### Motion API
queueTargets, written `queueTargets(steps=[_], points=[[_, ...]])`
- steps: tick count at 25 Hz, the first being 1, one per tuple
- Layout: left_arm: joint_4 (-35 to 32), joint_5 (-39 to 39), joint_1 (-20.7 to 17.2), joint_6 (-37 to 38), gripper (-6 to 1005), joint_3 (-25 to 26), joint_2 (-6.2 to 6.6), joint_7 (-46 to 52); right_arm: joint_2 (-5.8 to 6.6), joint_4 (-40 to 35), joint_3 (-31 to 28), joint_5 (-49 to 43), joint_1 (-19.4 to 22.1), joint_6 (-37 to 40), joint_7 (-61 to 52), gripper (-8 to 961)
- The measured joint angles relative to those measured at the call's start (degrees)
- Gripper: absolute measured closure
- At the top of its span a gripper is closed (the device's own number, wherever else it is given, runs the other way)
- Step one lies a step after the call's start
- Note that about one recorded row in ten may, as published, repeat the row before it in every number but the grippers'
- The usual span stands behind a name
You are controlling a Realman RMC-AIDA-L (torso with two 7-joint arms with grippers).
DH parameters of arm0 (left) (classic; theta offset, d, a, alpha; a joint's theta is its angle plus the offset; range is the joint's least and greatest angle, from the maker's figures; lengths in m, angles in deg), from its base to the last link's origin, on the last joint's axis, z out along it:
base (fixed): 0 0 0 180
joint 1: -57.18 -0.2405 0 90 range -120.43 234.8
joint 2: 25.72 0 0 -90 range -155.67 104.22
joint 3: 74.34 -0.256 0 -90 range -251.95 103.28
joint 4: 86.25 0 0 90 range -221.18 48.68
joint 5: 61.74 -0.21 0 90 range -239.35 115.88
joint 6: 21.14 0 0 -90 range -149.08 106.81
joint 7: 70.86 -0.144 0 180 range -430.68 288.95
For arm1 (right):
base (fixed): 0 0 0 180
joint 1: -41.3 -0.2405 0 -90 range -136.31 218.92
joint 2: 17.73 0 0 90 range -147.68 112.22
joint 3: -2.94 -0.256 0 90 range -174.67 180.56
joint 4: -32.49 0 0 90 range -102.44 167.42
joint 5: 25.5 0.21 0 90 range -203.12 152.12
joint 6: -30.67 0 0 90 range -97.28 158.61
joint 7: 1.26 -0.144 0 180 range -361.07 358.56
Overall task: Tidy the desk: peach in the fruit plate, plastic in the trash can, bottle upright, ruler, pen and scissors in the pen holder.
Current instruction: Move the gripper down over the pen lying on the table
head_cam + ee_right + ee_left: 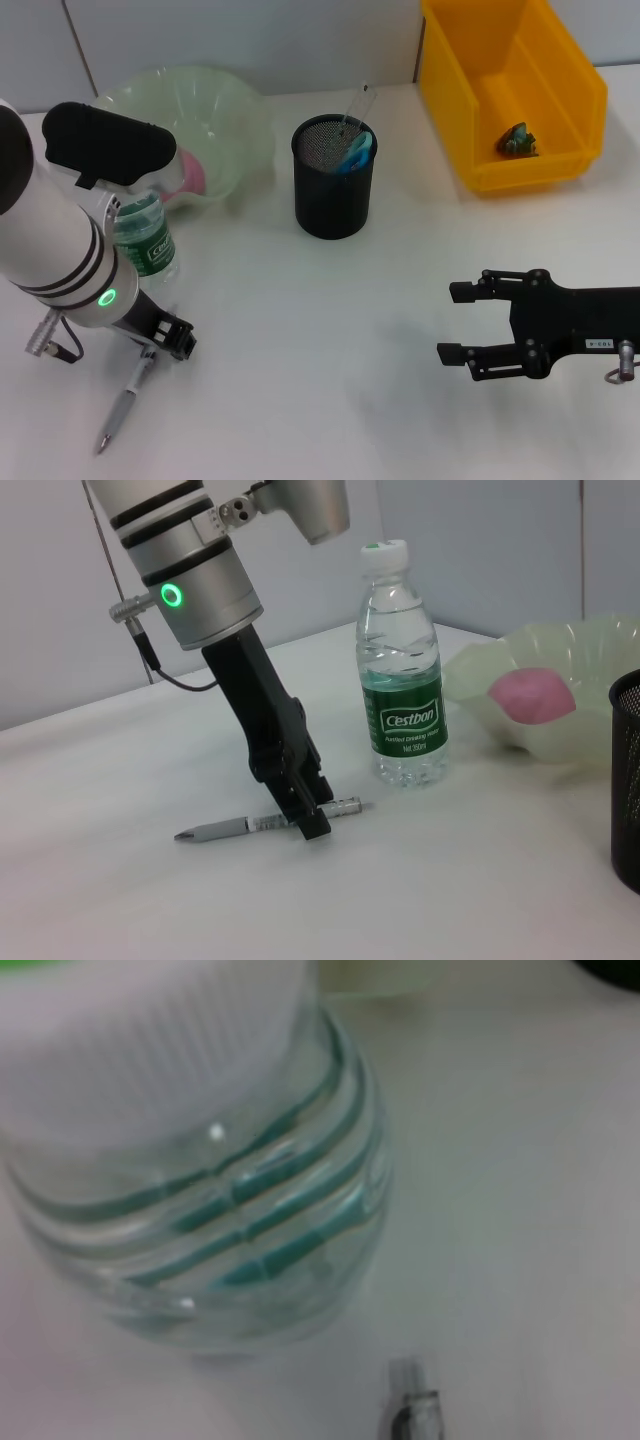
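Left gripper (308, 815) stands fingers-down over the pen (262, 823), fingers straddling its barrel crosswise, not visibly clamped; right gripper (458, 322), fingers apart, waits well away.

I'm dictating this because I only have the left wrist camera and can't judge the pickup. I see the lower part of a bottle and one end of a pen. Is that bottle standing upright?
Observer: Yes. The right wrist view shows the bottle upright on the table, cap on.
Operator: Where is my left end effector relative to the pen?
Observer: The left end effector is down at the pen, toward its blunt end. The pen lies flat beside the bottle.
Operator: And the right arm?
Observer: The right end effector is open on the right side, apart from the pen holder.
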Motion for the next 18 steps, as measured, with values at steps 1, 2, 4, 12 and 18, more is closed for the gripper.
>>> queueTargets(steps=[1,2,4,12,18], points=[[0.10,0.01,0.05,0.00,489,-0.07,0.00,-0.01,0.00,0.00,0.02,0.00,0.00,0.00,0.00,137],[0.10,0.00,0.07,0.00,489,-0.11,0.00,-0.01,0.01,0.01,0.05,0.00,0.01,0.01,0.00,137],[-0.10,0.00,0.12,0.00,529,-0.14,0.00,-0.02,0.04,0.04,0.07,0.00,0.04,0.01,0.01,137],[0.17,0.01,0.47,0.01,606,-0.21,0.01,-0.10,0.09,0.23,-0.02,0.00,0.19,0.04,0.05,137],[0.17,0.00,0.60,0.00,608,-0.27,0.00,-0.52,0.09,0.26,-0.03,0.00,0.19,0.04,0.07,137]])
